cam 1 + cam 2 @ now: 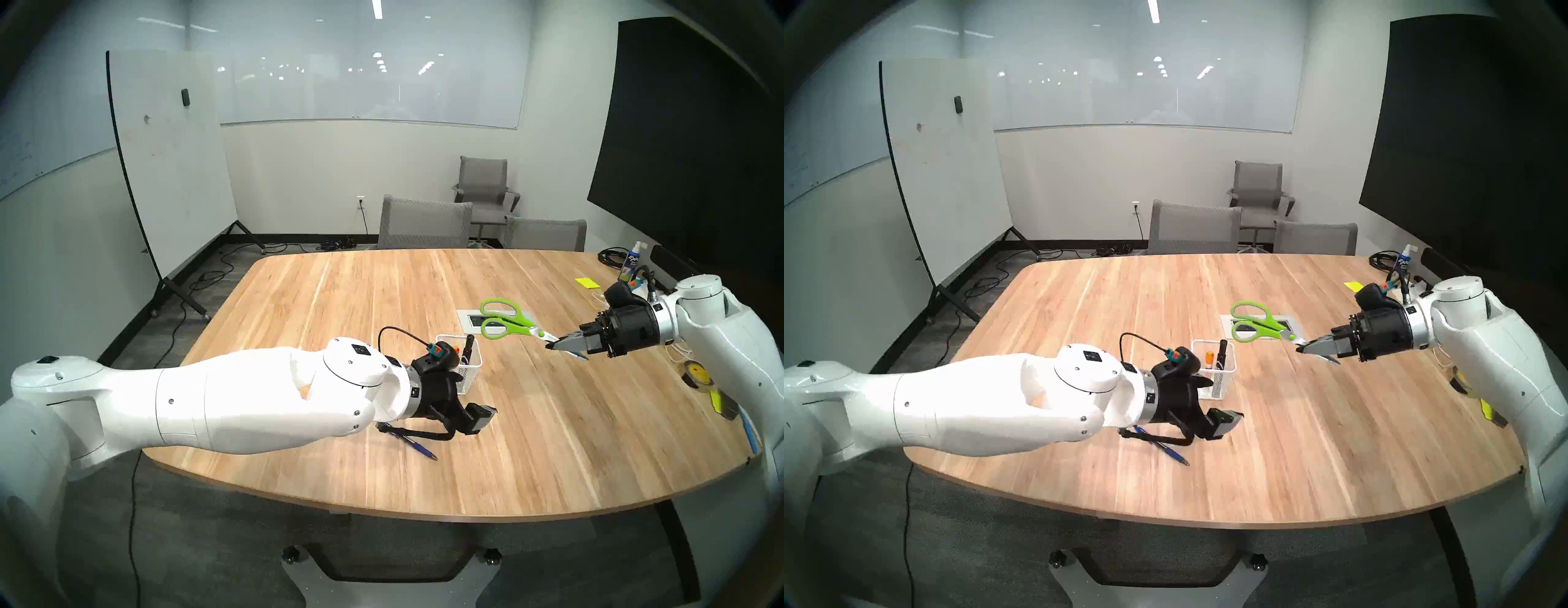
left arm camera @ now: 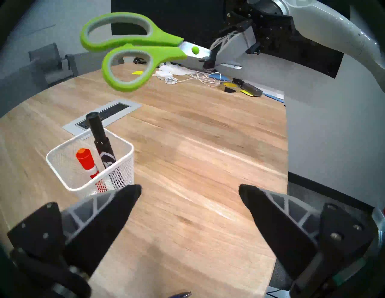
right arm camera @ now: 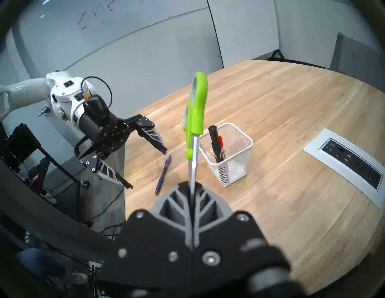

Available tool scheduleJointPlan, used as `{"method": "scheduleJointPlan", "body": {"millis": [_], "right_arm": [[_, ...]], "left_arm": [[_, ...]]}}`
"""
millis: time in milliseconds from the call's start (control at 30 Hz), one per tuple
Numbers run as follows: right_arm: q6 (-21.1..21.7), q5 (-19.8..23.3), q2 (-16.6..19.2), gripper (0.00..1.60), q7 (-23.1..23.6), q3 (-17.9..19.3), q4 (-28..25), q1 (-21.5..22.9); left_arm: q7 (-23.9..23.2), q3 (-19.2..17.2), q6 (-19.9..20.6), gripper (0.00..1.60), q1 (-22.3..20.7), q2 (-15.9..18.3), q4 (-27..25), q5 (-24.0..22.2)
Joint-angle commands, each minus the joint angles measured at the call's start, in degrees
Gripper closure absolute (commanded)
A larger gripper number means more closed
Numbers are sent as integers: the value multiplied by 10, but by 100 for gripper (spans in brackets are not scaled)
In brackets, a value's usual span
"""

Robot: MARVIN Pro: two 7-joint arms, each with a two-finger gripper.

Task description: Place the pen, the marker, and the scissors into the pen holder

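- My right claw [image 1: 555, 344] is clamped on the blades of the scissors [image 1: 507, 325], holding them in the air above the worktop [image 1: 551, 424], handles pointing toward my left.
- My left claw [image 2: 189, 194] is spread wide, holding nothing, just beside the pen holder [image 2: 62, 164].
- Pen holder contains a black marker [image 2: 100, 137] and an orange marker [image 2: 86, 161].
- Pen [image 3: 163, 175] lies flat on the worktop beneath my left claw.

Left arm's fingers [image 2: 270, 224] spread wide apart, right arm's fingers [image 3: 183, 206] pressed together, both aloft.
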Motion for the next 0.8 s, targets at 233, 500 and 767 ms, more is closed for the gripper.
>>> {"method": "scheduleJointPlan", "body": {"millis": [233, 500, 767], "right_arm": [[2, 123, 70, 160, 58, 9, -21, -28], [-2, 189, 91, 160, 57, 5, -25, -60], [-40, 253, 91, 160, 63, -7, -31, -106]], "left_arm": [[7, -17, -51, 0, -4, -31, 7, 31], [15, -22, -75, 0, -5, -45, 4, 50], [24, -21, -93, 0, 0, -47, -2, 64]]}}
